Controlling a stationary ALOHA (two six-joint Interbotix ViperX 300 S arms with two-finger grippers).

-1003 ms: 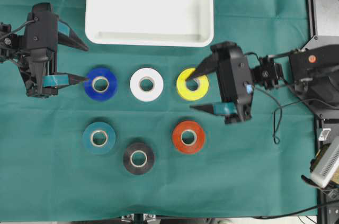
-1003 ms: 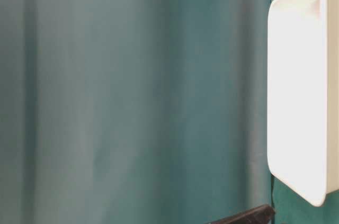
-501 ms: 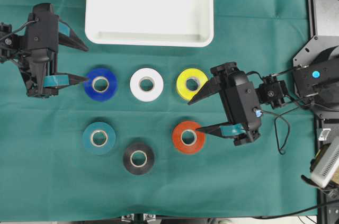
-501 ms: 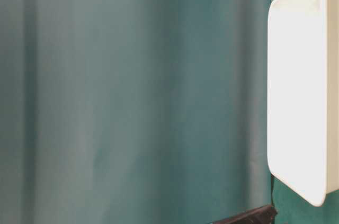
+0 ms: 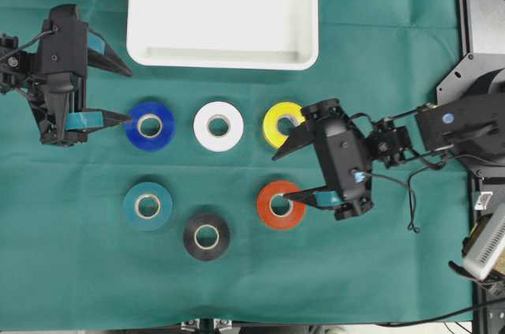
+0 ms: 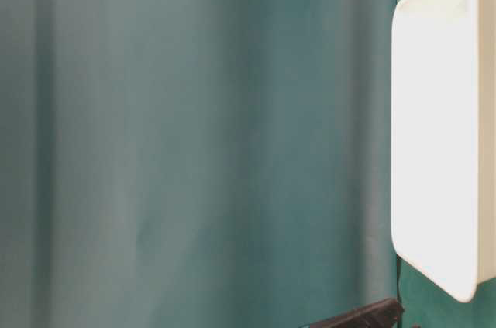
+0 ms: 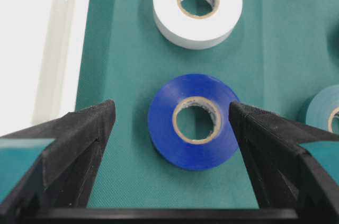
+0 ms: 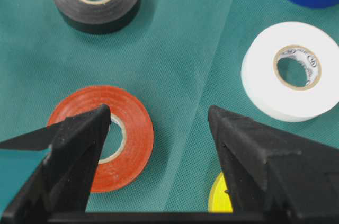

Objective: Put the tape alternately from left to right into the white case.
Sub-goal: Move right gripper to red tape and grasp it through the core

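Green cloth covers the surface (image 5: 79, 271), and on it lie six rolls of tape, each a flat ring with a pale core: blue roll (image 5: 149, 125), white roll (image 5: 218, 125) and yellow roll (image 5: 285, 124) in a row just below the white case (image 5: 222, 59), then teal roll (image 5: 147, 205), black roll (image 5: 206, 235) and red-orange roll (image 5: 280, 204) nearer the front edge. The case is a shallow white tray with rounded corners; no roll lies in it.

The left gripper (image 5: 117, 95) hangs beside the blue roll, jaws released and holding nothing, placed as it was a second ago. The right gripper (image 5: 282, 176), jaws spread wide and empty, has swung from over the yellow roll to between yellow and red-orange, one fingertip over the red-orange ring.

The table-level view shows only blurred green cloth and part of the case, with one dark fingertip at its bottom edge.
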